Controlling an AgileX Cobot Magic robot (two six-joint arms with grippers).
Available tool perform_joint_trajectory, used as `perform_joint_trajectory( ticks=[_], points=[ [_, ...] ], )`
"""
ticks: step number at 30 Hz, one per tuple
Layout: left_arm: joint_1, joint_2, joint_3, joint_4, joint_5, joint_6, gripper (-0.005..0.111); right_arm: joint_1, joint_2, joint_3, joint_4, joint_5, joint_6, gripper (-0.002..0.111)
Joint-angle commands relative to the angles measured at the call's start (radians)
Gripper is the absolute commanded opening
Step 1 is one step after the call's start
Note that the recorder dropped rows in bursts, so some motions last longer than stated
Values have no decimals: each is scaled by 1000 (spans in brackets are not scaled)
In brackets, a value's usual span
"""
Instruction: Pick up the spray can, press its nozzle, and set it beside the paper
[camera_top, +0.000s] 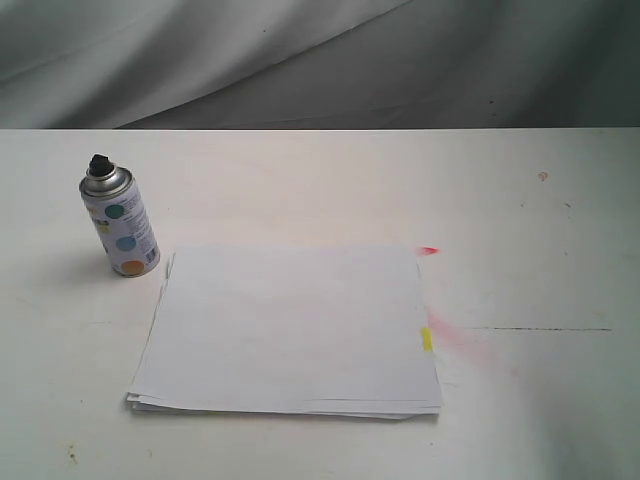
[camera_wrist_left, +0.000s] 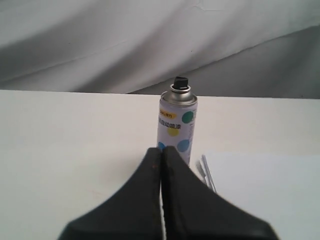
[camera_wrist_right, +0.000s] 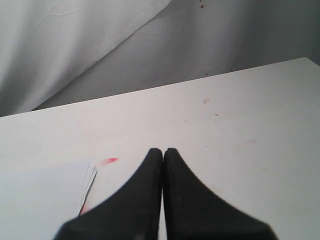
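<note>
Straight ahead of left jaws, upright spray can (camera_wrist_left: 176, 127).

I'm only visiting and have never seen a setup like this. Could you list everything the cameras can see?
spray can: one, white with teal, blue and orange dots, upright beside the paper's far left corner
nozzle: one, black, on top of the can
paper: one thin stack, white, flat on the table
yellow mark: one, yellow, on the paper's right edge
red stains: two patches, red to pink, on the table just right of the paper
table: one, off-white, under everything
cloth: one, grey, behind the table
left end effector: one, black, shut and empty, pointing at the can
right end effector: one, black, shut and empty, over the table near the stains
</note>
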Motion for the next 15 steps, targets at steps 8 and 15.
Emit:
perform_joint_trajectory(
  ticks=[8, 15],
  points=[
    [-5, -4, 5, -340, 6, 412, 0, -7, -5, 3, 6, -1, 0, 0],
    [-5, -4, 5, -342, 6, 414, 0, -7, -5, 3, 6, -1, 0, 0]
  ],
)
